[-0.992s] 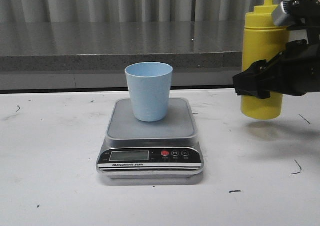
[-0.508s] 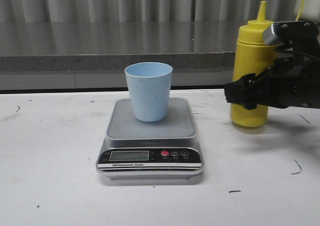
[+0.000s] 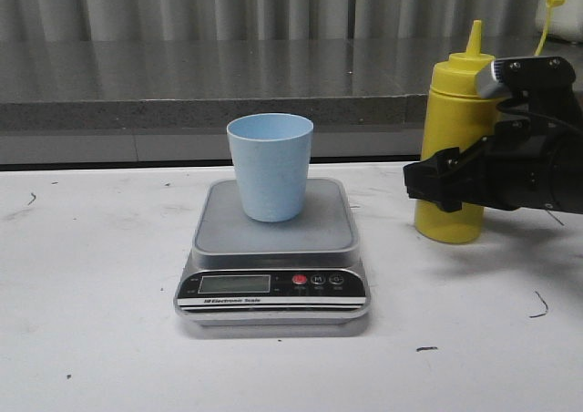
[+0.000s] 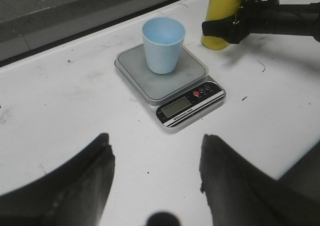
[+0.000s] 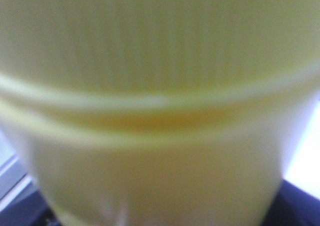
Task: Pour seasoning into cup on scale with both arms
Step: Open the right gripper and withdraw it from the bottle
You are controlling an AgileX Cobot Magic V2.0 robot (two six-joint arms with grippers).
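Left claw (image 4: pixel 155 178) of mine hangs part open, holding nothing, its two dark fingers (image 4: pixel 90 181) spread above bare table (image 3: pixel 91 321) on the near side of the scale (image 3: pixel 273 266). I take the scale as my landmark. One scale sits on the white table, with a grey platform, a black front panel, an LCD and a red button beside two dark ones. One cup (image 3: pixel 270 166), pale blue, tapered and handleless, stands upright on the scale's platform, mouth up, toward the back of it. Nothing stands between cup and bottle but open table.

To the right of the scale stands one seasoning bottle (image 3: pixel 448 139), tall, yellow, upright, taller than the cup, with a pointed nozzle and a thin cap strap curling off beside it. Its base looks set on the table, though I cannot tell for sure. My right claw (image 3: pixel 455 180) is opening around the bottle's body about midway up, black fingers on both sides, the arm reaching in from the right of the scale. From the right wrist camera I see only blurred yellow ribbed plastic (image 5: pixel 160 106) filling the view. Beyond the scale runs a grey ledge (image 3: pixel 182 84) along the table's back edge.
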